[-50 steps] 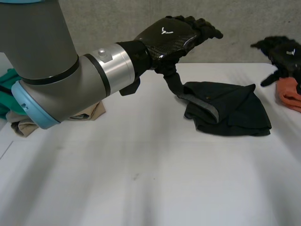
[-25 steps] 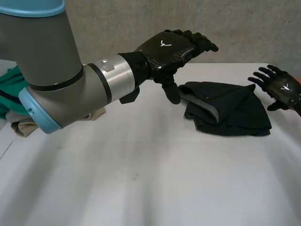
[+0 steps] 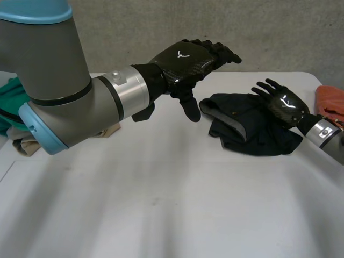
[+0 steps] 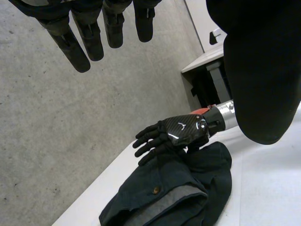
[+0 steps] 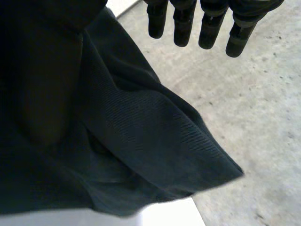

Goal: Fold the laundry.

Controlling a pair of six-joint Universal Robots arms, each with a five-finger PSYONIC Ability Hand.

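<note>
Cloth (image 3: 242, 131) lies bunched under the spread right hand (image 3: 285, 105); the spread left hand (image 3: 188, 55) should pinch the edge by its thumb.

Crumpled black cloth garment (image 3: 252, 131), grey lining band. My flat white table (image 3: 161, 215). Crumpled orange cloth (image 3: 329, 102), crumpled teal cloth (image 3: 8, 107).

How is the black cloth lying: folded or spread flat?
Folded, but loosely: the cloth lies in a bunched heap of overlapping layers, its grey band doubled over.
</note>
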